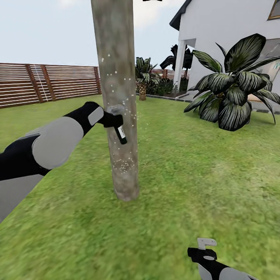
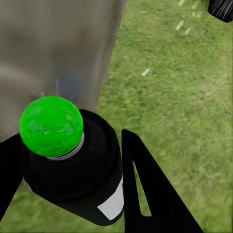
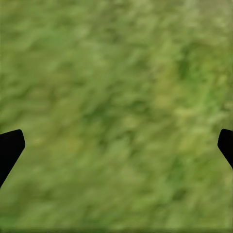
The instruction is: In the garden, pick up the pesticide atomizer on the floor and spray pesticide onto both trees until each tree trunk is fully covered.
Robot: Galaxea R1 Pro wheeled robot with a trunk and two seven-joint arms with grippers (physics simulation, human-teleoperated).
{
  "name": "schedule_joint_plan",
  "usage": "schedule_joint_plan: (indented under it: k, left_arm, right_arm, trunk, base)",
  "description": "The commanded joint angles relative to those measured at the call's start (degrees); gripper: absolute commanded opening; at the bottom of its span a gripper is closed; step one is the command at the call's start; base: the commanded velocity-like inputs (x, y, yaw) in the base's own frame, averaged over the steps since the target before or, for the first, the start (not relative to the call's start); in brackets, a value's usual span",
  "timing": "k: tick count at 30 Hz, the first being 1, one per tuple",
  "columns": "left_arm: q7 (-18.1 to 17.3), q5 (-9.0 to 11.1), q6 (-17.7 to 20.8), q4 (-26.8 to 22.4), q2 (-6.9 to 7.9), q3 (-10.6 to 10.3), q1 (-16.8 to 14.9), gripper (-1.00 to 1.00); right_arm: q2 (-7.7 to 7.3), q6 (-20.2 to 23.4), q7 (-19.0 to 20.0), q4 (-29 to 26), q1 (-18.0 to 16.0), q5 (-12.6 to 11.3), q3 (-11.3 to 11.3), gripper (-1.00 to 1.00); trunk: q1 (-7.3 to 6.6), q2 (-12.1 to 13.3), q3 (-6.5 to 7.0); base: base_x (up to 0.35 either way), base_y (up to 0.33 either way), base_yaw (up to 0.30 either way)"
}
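From the head view, the left gripper [image 1: 110, 118] clamps the spray bottle [image 1: 120, 132] at centre frame against the tree trunk [image 1: 116, 97], already flecked with white specks [image 1: 123, 166]; sweeping upward should cover bare bark. Left wrist: bottle's green knob [image 2: 51, 125] fills lower left. Right wrist: fingers [image 3: 9, 148] spread wide over grass [image 3: 116, 97].

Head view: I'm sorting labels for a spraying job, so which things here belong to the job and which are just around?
Belong to the job:
pesticide atomizer, held by the left end effector
tree trunk
white pesticide specks

Just around:
wooden fence
broad-leaved plant
house
small palm
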Motion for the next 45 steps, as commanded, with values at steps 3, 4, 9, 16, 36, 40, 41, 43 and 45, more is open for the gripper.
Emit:
schedule_joint_plan:
  k: [3,4,9,16,36,40,41,43,45]
  left_arm:
    - [-0.27,-0.37,-0.50,-0.11,0.82,0.54,2.65,-1.00]
    - [-0.27,-0.36,-0.95,-0.11,0.90,0.54,3.66,-1.00]
    - [-0.27,-0.34,-5.08,-0.11,1.01,0.50,10.24,-1.00]
    - [-0.27,-0.26,-10.54,0.06,-0.04,0.45,16.21,-1.00]
    - [-0.44,-0.33,-32.02,0.08,-1.01,0.51,34.01,-1.00]
    - [-0.45,-0.34,-33.79,0.02,-0.87,0.49,38.44,-1.00]
    - [-0.45,-0.34,-33.94,0.01,-0.77,0.48,38.88,-1.00]
    - [-0.45,-0.29,-35.58,-0.01,0.31,0.46,41.01,-1.00]
    - [-0.45,-0.27,-36.03,-0.02,0.86,0.45,41.47,-1.00]
  right_arm:
    - [-0.04,-0.41,-0.31,0.29,-0.10,0.57,-0.49,1.00]
    - [-0.04,-0.41,-0.32,0.29,-0.10,0.57,-0.49,1.00]
    - [-0.04,-0.41,-0.30,0.29,-0.10,0.55,-0.48,1.00]
    - [-0.04,-0.41,-0.28,0.28,-0.10,0.57,-0.48,1.00]
    - [-0.06,-0.41,-0.30,0.28,-0.10,0.57,-0.43,1.00]
    - [0.01,-0.41,-0.31,0.28,-0.10,0.57,-0.40,1.00]
    - [0.02,-0.41,-0.31,0.28,-0.10,0.57,-0.40,1.00]
    - [0.10,-0.41,-0.31,0.28,-0.10,0.57,-0.41,1.00]
    - [0.11,-0.41,-0.29,0.28,-0.10,0.57,-0.40,1.00]
  trunk:
    - [-0.01,-0.03,-0.05]
    - [-0.01,-0.03,-0.05]
    - [-0.01,-0.03,-0.05]
    - [-0.01,-0.03,-0.05]
    - [-0.01,-0.03,-0.05]
    - [-0.01,-0.03,-0.05]
    - [-0.01,-0.03,-0.05]
    - [-0.01,-0.03,-0.05]
    - [-0.01,-0.03,-0.05]
  base:
    - [0.000,0.000,0.000]
    - [0.000,0.000,0.000]
    - [0.000,0.000,0.000]
    - [0.000,0.000,0.000]
    - [0.000,0.000,0.000]
    - [0.000,0.002,0.000]
    - [0.000,0.036,0.000]
    - [0.000,0.210,0.000]
    - [0.000,0.287,0.000]
